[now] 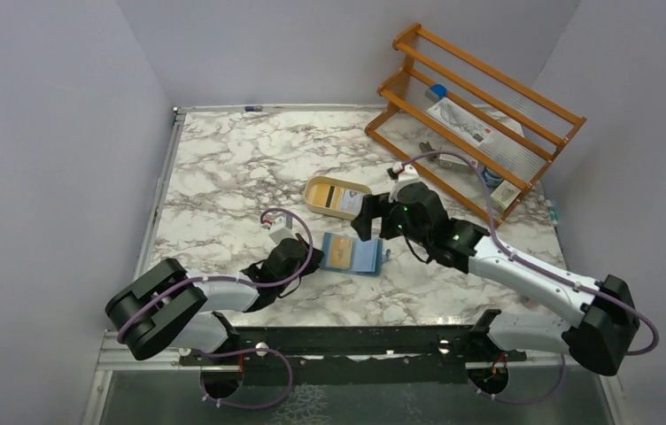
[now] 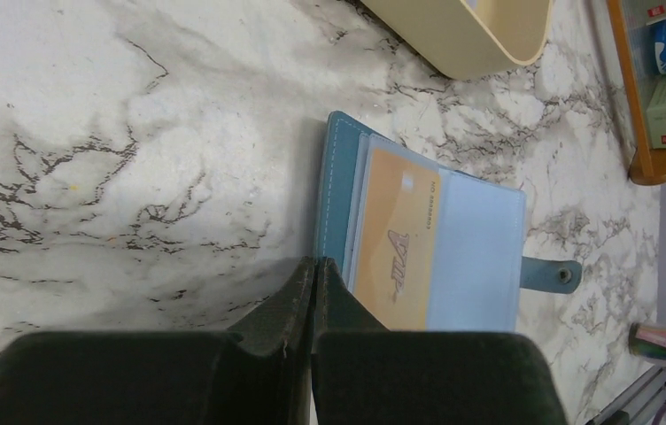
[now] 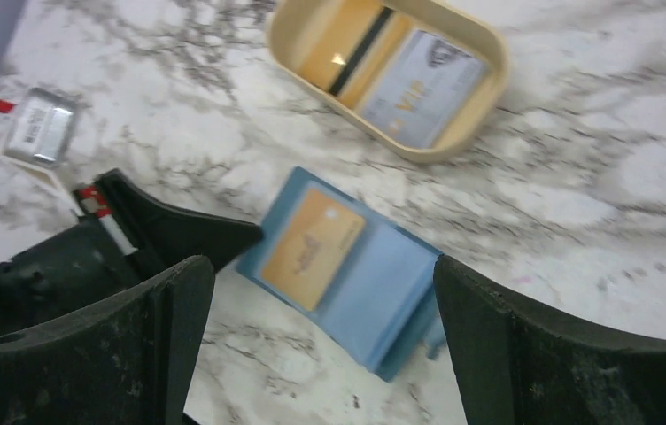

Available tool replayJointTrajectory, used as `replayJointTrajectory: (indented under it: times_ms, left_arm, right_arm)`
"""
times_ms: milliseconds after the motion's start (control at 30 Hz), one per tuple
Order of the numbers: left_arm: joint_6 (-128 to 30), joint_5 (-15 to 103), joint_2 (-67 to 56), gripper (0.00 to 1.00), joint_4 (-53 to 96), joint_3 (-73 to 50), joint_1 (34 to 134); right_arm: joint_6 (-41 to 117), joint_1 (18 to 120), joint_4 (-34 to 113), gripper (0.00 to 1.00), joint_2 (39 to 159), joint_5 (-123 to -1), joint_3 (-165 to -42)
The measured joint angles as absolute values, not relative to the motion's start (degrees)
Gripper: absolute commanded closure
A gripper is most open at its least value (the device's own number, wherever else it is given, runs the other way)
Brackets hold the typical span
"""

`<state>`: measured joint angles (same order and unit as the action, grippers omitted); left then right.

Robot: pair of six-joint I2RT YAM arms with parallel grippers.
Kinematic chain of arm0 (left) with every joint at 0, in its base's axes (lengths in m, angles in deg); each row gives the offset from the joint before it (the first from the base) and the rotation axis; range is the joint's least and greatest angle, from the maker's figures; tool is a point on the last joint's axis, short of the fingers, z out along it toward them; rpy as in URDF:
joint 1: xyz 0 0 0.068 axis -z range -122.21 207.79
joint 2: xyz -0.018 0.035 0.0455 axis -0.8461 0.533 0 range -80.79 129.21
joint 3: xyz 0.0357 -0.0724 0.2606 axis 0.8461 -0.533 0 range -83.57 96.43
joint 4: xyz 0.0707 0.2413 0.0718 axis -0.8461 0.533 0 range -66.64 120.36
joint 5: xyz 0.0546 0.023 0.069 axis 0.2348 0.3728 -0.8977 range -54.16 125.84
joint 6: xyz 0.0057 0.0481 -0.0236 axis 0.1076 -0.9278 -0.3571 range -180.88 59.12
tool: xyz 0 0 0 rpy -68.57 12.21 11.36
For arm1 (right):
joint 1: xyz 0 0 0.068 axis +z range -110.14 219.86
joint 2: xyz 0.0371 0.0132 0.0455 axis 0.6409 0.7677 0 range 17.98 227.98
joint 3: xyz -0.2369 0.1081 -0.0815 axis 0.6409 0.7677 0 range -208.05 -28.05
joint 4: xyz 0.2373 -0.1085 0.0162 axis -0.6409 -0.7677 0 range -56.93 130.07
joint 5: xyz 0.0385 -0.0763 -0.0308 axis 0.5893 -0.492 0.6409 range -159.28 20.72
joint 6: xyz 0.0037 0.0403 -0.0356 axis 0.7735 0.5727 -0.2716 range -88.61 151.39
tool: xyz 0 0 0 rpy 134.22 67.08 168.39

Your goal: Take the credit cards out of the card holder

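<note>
Two fingers of the left gripper [image 2: 314, 270] are closing flat together at the card holder's [image 2: 480, 257] edge, seemingly pinning it open. The right gripper [image 3: 316, 261] is hovering above, jaws spread wide. One orange card [image 2: 396, 248] is waiting in its pocket. It is wanting a pinch on its exposed edge and a straight slide out toward the tan dish [image 3: 427, 152].

Marble table [image 1: 223, 177] open far-left and near; left gripper [image 2: 314, 266] blocks the card holder's [image 1: 365, 257] left edge; dish [image 1: 336, 197] crowds its far side; right gripper [image 1: 375, 221], spread, hangs above far-right; rack [image 1: 476, 115] fills the far-right corner.
</note>
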<state>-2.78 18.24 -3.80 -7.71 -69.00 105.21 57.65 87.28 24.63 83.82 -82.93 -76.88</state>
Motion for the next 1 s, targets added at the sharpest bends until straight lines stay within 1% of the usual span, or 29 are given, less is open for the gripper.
replayJointTrajectory:
  times_ms: [167,367,767,1000]
  left_arm:
    - [-1.8,17.6,-5.2,1.00,-7.6,-69.0,105.2]
    - [-1.1,16.9,-7.4,1.00,-7.4,-69.8,105.1]
    - [0.5,15.4,-10.7,1.00,-7.3,-74.6,105.2]
    - [1.9,15.0,-10.7,1.00,-7.6,-76.0,105.2]
  right_arm:
    - [58.4,87.1,38.5,0.02,92.6,-71.0,-75.4]
    - [63.1,87.1,51.0,0.02,102.0,-62.4,-67.7]
    - [71.1,87.0,70.8,0.06,108.9,-59.8,-60.1]
    - [78.1,87.0,87.1,0.08,116.0,-55.8,-57.1]
